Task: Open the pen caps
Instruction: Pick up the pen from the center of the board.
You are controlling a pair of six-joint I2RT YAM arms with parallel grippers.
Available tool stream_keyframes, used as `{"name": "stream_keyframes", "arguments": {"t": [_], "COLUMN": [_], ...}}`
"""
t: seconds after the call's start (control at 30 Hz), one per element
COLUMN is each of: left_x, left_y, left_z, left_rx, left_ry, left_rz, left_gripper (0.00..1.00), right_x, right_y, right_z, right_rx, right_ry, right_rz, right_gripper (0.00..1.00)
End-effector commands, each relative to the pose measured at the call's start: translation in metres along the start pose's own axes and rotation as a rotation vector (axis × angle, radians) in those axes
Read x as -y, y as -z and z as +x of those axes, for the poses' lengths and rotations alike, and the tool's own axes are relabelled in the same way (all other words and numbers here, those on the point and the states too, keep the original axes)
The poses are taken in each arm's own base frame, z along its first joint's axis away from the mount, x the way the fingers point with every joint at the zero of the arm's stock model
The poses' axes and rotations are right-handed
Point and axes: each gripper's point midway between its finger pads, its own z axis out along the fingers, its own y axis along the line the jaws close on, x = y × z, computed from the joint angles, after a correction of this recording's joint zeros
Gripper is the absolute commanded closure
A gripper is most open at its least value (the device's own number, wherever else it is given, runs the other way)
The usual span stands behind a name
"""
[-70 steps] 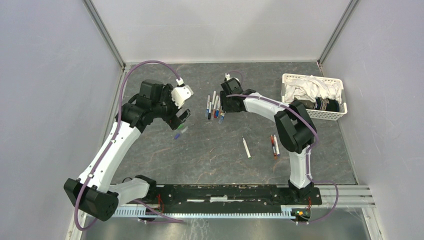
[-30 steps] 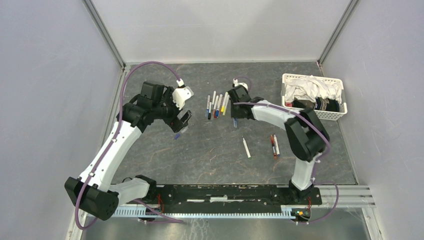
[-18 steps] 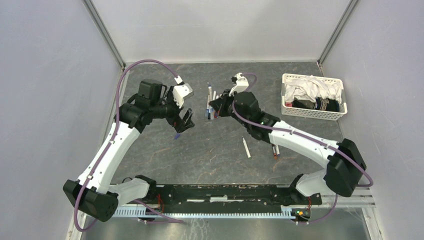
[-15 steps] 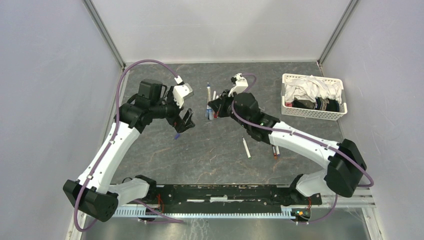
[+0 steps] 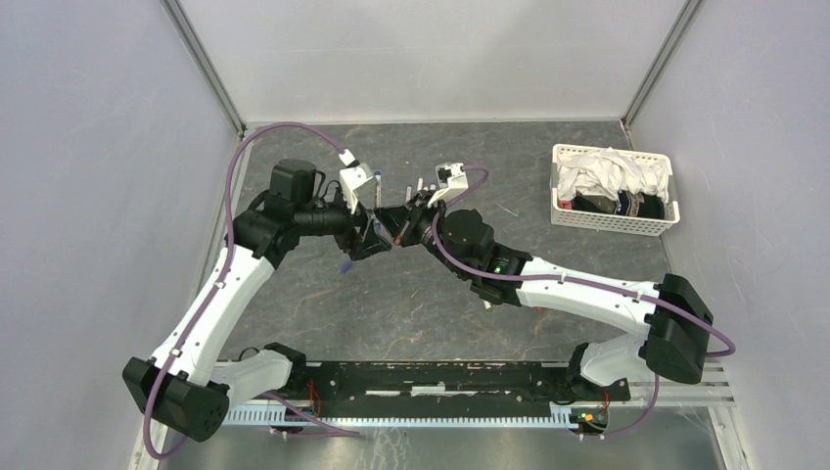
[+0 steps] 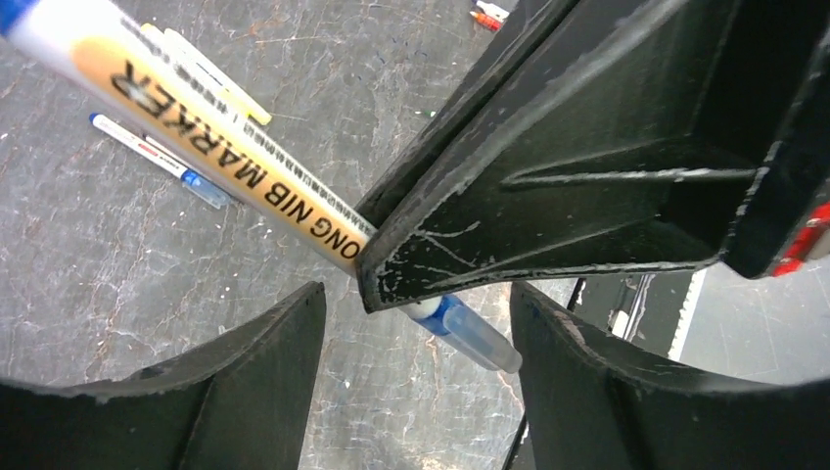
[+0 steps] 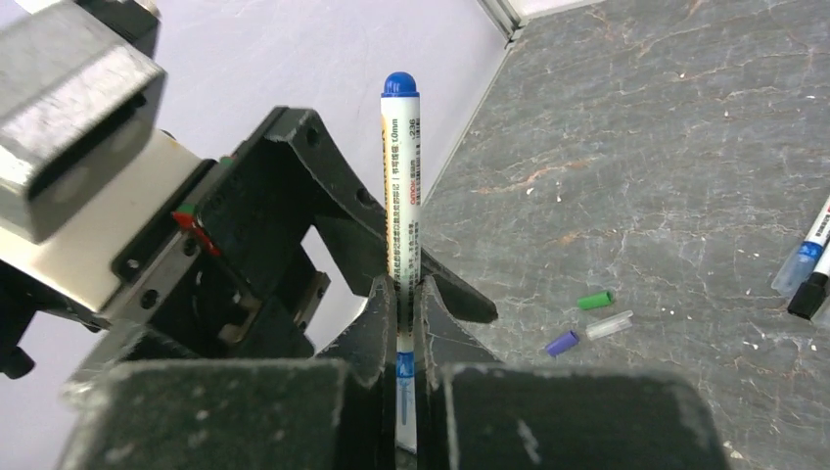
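Right gripper (image 7: 406,289) is clenched hard on one pen (image 7: 400,176), holding it up off the desk (image 5: 411,313) between the two arms, with the barrel standing straight up out of its jaws in its own wrist view. And there's the left gripper (image 6: 416,294), spread wide and holding nothing, lined up nose to nose with it. The pen's blue, clear-tipped end, by the look of it the cap (image 6: 472,336), pokes out past the right gripper's finger and sits in the gap, touched by neither side. So this looks like the set-up for the pull: one arm anchors the barrel, the other takes the cap. The next move calls for the left gripper to close squarely on that short stub alone, then draw straight along the pen's axis. Tight spot, though: the right gripper's broad finger crowds the stub, so there is little left to pinch. Down on the desk, loose caps (image 7: 594,300) in green, purple and clear lie well apart from the action. Other pens (image 6: 161,162) lie side by side, and a basket (image 5: 612,223) of cloth sits off to the right, no obstacle.
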Motion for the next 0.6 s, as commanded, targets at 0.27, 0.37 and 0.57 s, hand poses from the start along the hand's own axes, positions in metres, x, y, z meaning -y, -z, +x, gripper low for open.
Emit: {"name": "stream_keyframes", "arguments": {"t": [0.27, 0.37, 0.57], "left_x": [-0.022, -0.025, -0.037], "left_y": [0.001, 0.004, 0.017], "left_z": [0.005, 0.010, 0.042], "left_rx": [0.001, -0.013, -0.133], "left_ry": [-0.051, -0.122, -0.345], "left_rz": [-0.116, -0.135, -0.185], "left_gripper": [0.87, 0.93, 0.98], "right_x": [-0.004, -0.003, 0.004], "right_y": [0.008, 0.013, 0.033], "right_z": [-0.007, -0.006, -0.024], "right_rx": [0.040, 0.014, -0.037], "right_ry": [-0.050, -0.031, 0.055], "right_rz": [-0.006, -0.004, -0.015], "right_gripper": [0.91, 0.74, 0.54]}}
